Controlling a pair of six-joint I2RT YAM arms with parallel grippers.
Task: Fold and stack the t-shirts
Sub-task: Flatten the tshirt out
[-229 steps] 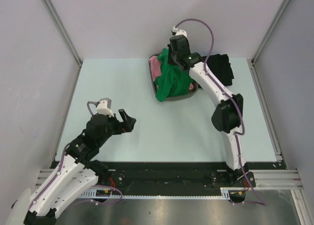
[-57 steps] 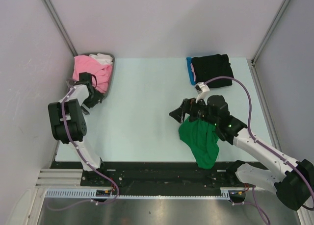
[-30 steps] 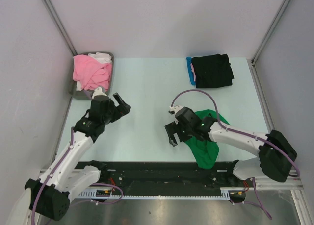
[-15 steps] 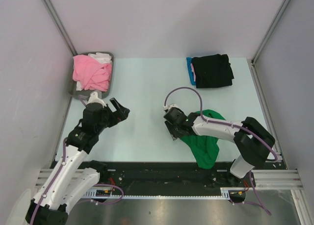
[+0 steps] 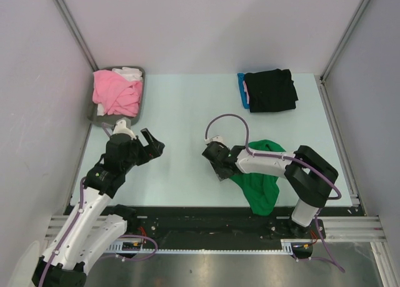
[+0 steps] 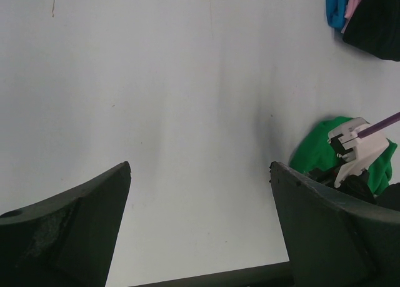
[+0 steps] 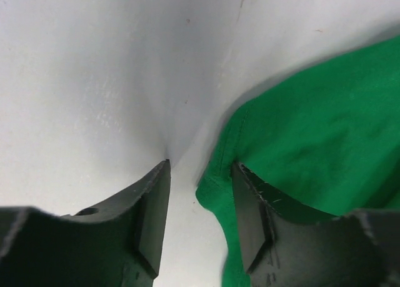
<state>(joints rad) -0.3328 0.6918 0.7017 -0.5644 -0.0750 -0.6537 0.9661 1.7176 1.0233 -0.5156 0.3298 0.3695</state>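
A bright green t-shirt point(image 5: 259, 177) lies crumpled on the table near the front, right of centre. My right gripper point(image 5: 217, 169) is low at its left edge. In the right wrist view the green hem point(image 7: 215, 190) sits between the half-closed jaws of the right gripper point(image 7: 200, 174). The right finger point(image 7: 250, 206) rests against the cloth, while the left finger point(image 7: 150, 206) stands clear of it. My left gripper point(image 5: 153, 145) hovers open over bare table at the left, with nothing between its fingers point(image 6: 200, 174). A folded black t-shirt point(image 5: 270, 90) lies on a blue one point(image 5: 241, 90) at the back right.
A dark grey tray point(image 5: 94, 115) at the back left holds a pink t-shirt point(image 5: 115, 93) and a white one point(image 5: 130, 73). Grey walls close in the table on the left, right and back. The left wrist view shows the green shirt point(image 6: 319, 152) and the right wrist far ahead.
The right gripper has come down to the green shirt's edge and its jaws are closing around the hem. The left arm drew back slightly toward the front left and stayed open.
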